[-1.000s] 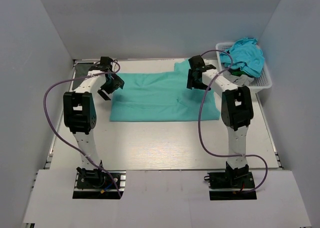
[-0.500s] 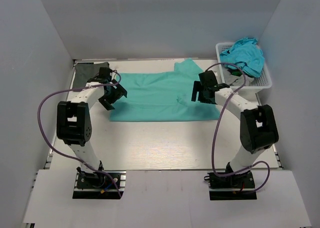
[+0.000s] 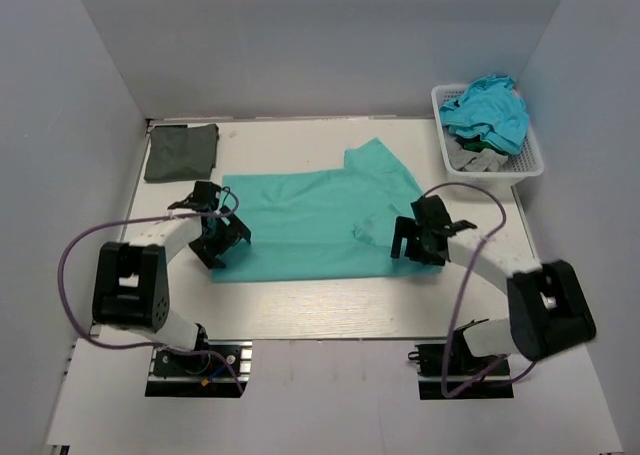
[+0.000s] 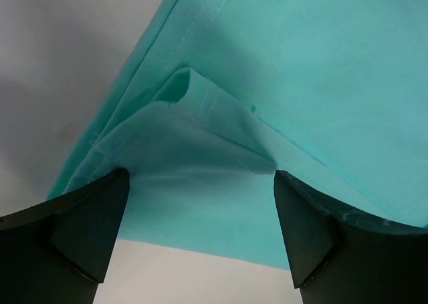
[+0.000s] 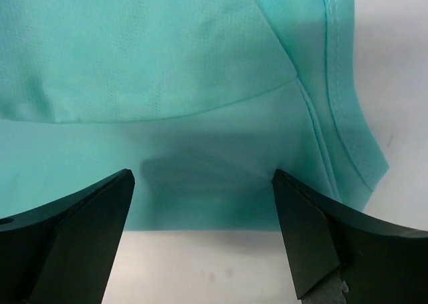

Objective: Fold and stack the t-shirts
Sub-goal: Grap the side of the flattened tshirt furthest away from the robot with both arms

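Observation:
A plain teal-green t-shirt point(image 3: 310, 220) lies spread flat in the middle of the table, one sleeve pointing to the far right. My left gripper point(image 3: 222, 240) presses on its near left corner, and my right gripper point(image 3: 415, 240) on its near right corner. Both are open with nothing between the fingers. In the left wrist view the teal shirt point(image 4: 301, 70) shows a folded hem just ahead of the left gripper point(image 4: 200, 217). In the right wrist view the shirt's near edge point(image 5: 147, 63) runs across between the fingers of the right gripper point(image 5: 200, 210). A dark grey-green t-shirt point(image 3: 181, 151) lies folded at the far left.
A white lattice basket point(image 3: 495, 178) stands at the far right with a turquoise-blue shirt point(image 3: 487, 110) and grey cloth point(image 3: 478, 158) heaped in it. Grey walls close in the table on three sides. Purple cables loop from both arms.
Both arms swung down and toward the near edge of the teal shirt. The right gripper opened a little wider. The shirt's near edge now lies closer to the bases.

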You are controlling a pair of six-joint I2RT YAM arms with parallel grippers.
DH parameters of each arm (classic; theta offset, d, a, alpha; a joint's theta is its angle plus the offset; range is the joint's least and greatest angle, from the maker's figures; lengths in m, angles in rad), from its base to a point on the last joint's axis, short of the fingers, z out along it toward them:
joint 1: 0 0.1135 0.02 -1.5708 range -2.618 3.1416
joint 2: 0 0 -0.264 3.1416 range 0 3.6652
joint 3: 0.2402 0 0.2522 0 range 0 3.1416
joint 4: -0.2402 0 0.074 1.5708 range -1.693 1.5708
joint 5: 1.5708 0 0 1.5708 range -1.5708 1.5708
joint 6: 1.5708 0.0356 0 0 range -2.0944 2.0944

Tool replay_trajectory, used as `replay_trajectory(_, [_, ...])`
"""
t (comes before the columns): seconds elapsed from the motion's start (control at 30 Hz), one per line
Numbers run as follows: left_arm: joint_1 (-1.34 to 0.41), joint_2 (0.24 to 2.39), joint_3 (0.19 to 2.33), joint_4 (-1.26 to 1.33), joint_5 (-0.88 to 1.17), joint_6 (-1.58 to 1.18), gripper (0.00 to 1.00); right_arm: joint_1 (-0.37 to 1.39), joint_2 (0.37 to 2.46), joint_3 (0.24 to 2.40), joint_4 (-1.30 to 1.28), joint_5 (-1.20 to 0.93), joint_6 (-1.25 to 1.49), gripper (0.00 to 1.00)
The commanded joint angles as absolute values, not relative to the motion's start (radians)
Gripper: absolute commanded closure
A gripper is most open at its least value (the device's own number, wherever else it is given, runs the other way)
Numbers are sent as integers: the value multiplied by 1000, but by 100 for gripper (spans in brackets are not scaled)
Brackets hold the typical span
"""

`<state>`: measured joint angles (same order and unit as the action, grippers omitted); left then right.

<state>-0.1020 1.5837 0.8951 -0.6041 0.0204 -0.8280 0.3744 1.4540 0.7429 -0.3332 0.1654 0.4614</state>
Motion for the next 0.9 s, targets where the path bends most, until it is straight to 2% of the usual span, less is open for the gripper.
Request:
replay_trajectory(0.0, [-106, 1447, 735, -755, -17, -838, 0, 400, 1264, 598, -402, 17, 511, 10])
replay_trajectory(0.1, [-106, 1283, 719, -778, -17, -847, 0, 420, 1135, 584, -480, 11, 505, 10])
replay_trajectory(0.27, [-97, 1261, 920, -778, -66, -822, 0, 425, 1127, 783, -457, -26, 430, 10])
replay_trajectory(0.37, [-86, 1373, 1061, -778, -182, -822, 0, 417, 1253, 917, -349, 44, 391, 10])
replay_trajectory(0.43, [-86, 1457, 1178, -805, -199, -836, 0, 413, 1417, 1032, -337, 146, 382, 10])
replay_trajectory(0.47, [-75, 1553, 1216, -805, -213, -836, 0, 410, 1461, 1184, -363, 169, 379, 10])
replay_trajectory(0.5, [-75, 1604, 1292, -805, -213, -836, 0, 399, 1605, 1237, -389, 219, 371, 10])
replay_trajectory(0.57, [-49, 1705, 1377, -815, -213, -821, 0, 390, 1740, 1345, -432, 247, 356, 10])
replay_trajectory(0.6, [-49, 1803, 1458, -815, -213, -821, 0, 388, 1787, 1505, -439, 245, 342, 10])
replay_trajectory(0.7, [-38, 1939, 1614, -815, -232, -793, 0, 370, 1998, 1775, -492, 213, 308, 10])
replay_trajectory(0.77, [-28, 2070, 1698, -871, -257, -784, 2, 359, 2152, 1919, -505, 200, 273, 10])
replay_trajectory(0.8, [-28, 2106, 1769, -890, -268, -784, 8, 357, 2184, 1998, -502, 201, 264, 10])
replay_trajectory(0.87, [-28, 2182, 1811, -900, -278, -784, 12, 350, 2302, 2104, -497, 192, 229, 10])
